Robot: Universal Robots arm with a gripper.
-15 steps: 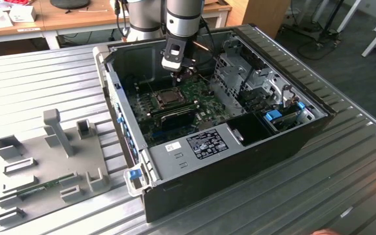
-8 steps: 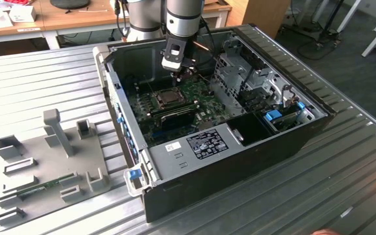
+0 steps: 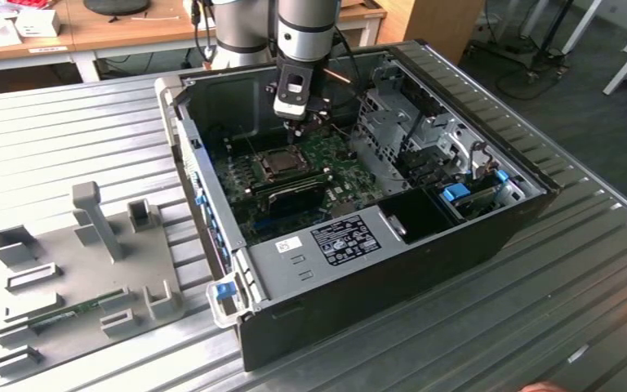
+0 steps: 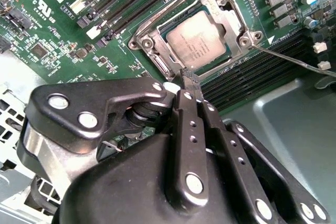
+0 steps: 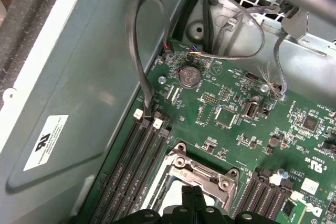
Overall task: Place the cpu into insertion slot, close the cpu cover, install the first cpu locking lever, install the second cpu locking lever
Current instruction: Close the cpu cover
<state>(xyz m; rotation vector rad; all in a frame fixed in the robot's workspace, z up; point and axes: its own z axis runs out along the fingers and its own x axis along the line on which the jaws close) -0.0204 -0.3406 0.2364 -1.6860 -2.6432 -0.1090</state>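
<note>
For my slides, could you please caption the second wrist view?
Gripper by the closed cover framing the seated cpu, a thin lever sticking out.

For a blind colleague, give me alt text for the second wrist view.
A black pincer, tips together, is at the rim of the silver cpu cover, which frames the seated cpu on a green motherboard.

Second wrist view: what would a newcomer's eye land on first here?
The silvery cpu, lying flat inside the frame of the cpu cover on the green circuit board. Next, the black gripper, shut, its tip right at the cover's edge, and a thin wire lever sticking out sideways.
</note>
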